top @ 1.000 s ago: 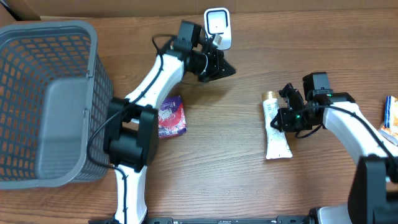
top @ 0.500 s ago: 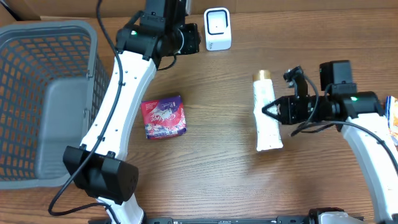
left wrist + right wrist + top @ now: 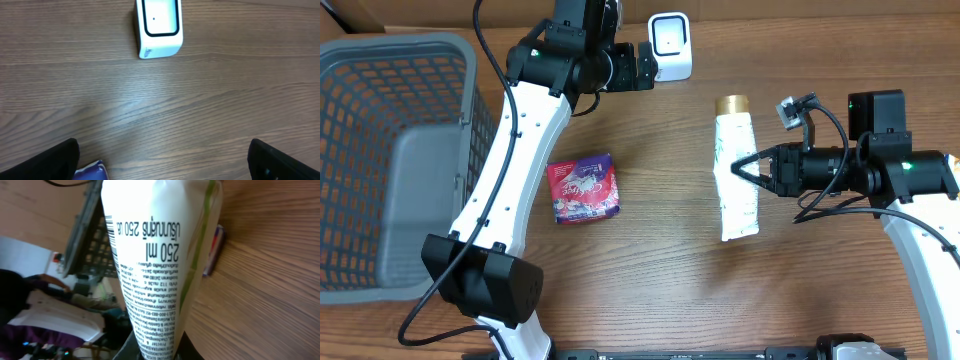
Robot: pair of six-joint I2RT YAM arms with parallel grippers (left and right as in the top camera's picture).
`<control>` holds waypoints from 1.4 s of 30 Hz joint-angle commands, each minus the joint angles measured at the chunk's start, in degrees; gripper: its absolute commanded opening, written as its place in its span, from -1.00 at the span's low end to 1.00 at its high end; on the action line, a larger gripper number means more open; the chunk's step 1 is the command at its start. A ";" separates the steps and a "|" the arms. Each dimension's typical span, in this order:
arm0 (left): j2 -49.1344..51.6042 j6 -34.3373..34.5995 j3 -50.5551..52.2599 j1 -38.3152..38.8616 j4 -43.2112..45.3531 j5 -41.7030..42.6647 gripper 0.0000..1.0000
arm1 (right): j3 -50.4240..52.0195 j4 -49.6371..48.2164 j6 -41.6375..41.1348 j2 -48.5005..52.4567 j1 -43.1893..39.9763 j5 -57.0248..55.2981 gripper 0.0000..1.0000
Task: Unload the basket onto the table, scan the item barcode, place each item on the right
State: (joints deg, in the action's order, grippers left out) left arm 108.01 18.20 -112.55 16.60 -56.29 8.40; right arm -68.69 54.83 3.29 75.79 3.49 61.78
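Note:
The item, a white tube with a gold cap, hangs above the table with my right gripper shut on the middle of its body. In the right wrist view the tube fills the middle, its printed side with small text towards the camera, and the right gripper pinches its middle. The white scanner stands at the table's far edge. Just left of it my left gripper is open and holds nothing. In the left wrist view the scanner lies ahead of the left gripper.
A purple snack packet lies on the table left of centre, its corner showing by my left finger. A large grey basket takes up the left side. Bare wood lies between the packet and the tube.
My left gripper has risen beside the scanner and opened wide. My right gripper has lifted the tube off the table and carried it left, towards the scanner.

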 commanded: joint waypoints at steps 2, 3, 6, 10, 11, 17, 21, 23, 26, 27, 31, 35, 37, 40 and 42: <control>-0.26 -0.24 -0.59 -0.09 -0.52 -3.43 1.00 | -2.32 -1.57 -0.96 -1.86 0.31 9.07 -0.92; -0.26 -0.24 -0.59 -0.09 -0.57 -3.85 1.00 | -2.32 -1.88 -1.75 -1.86 0.31 9.07 -0.92; -0.26 -0.22 -0.59 -0.09 -0.70 -4.02 1.00 | -2.32 -2.49 -1.95 -1.86 0.31 9.05 -0.92; -0.26 -0.22 -0.59 -0.09 -0.70 -4.04 1.00 | -2.32 -2.73 -2.03 -1.86 0.31 9.03 -0.92; -0.26 -0.22 -0.59 -0.09 -0.70 -4.04 1.00 | -2.32 -2.95 -2.03 -1.86 0.31 9.03 -0.92; -0.26 -0.22 -0.59 -0.09 -0.70 -4.04 1.00 | -2.32 -3.13 -2.01 -1.86 0.33 4.24 -0.92; -0.26 -0.22 -0.59 -0.09 -0.70 -4.04 1.00 | -2.29 -4.44 -2.01 -1.73 1.62 -20.74 -0.92; -0.26 -0.22 -0.59 -0.09 -0.70 -4.04 0.99 | -2.21 -7.23 -2.03 -1.25 2.75 -29.51 -0.92; -0.26 -0.22 -0.59 -0.09 -0.72 -4.04 1.00 | -2.21 -13.64 -2.03 0.83 4.76 -38.93 -0.91; -0.26 -0.22 -0.59 -0.09 -0.70 -4.04 1.00 | -2.19 -16.13 -2.01 1.86 5.51 -41.05 -0.91; -0.26 -0.24 -0.59 -0.09 -1.40 -4.55 0.99 | -2.19 -26.80 -1.97 7.67 8.22 -51.15 -0.92; -0.61 -0.42 -0.98 -0.57 -1.84 -7.13 1.00 | -2.19 -37.64 0.63 15.39 10.14 -61.59 -0.92; -1.09 -0.44 -0.98 -1.25 -1.77 -7.63 1.00 | -2.21 -43.36 2.80 19.04 10.84 -65.20 -0.92; -1.73 -0.46 -0.98 -2.64 -2.29 -8.85 1.00 | -2.21 -51.21 4.85 23.45 11.96 -71.08 -0.92; -1.99 -0.48 -0.98 -3.76 -3.41 -10.75 1.00 | -2.21 -55.54 7.69 25.40 12.70 -74.93 -0.92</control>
State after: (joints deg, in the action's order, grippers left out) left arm 108.01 18.20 -112.55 14.94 -58.76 1.58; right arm -68.90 4.60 5.96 100.09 14.81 -2.37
